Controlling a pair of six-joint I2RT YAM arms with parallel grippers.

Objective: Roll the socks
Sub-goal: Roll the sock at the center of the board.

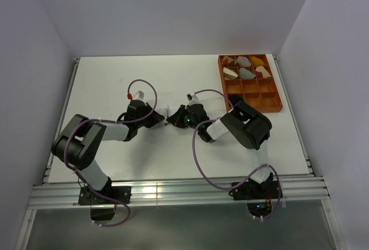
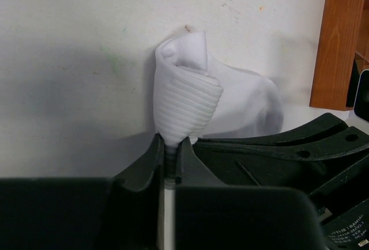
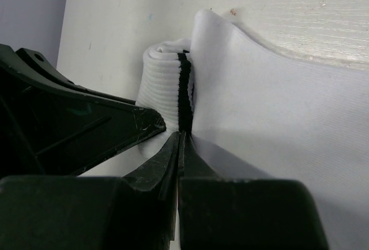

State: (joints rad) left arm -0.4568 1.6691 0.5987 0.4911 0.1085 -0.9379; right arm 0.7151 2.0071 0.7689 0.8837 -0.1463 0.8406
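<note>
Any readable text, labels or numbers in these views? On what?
White print on the black housing, bottom right corner of the left wrist view: too small and blurred to read.
White sock, tray, table: no text seen.

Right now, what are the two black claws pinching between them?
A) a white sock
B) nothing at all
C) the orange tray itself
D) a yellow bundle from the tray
A: the left gripper and the right gripper are each closed on the white sock. The left one holds its ribbed cuff and the right one holds it by the black stripe.
</note>
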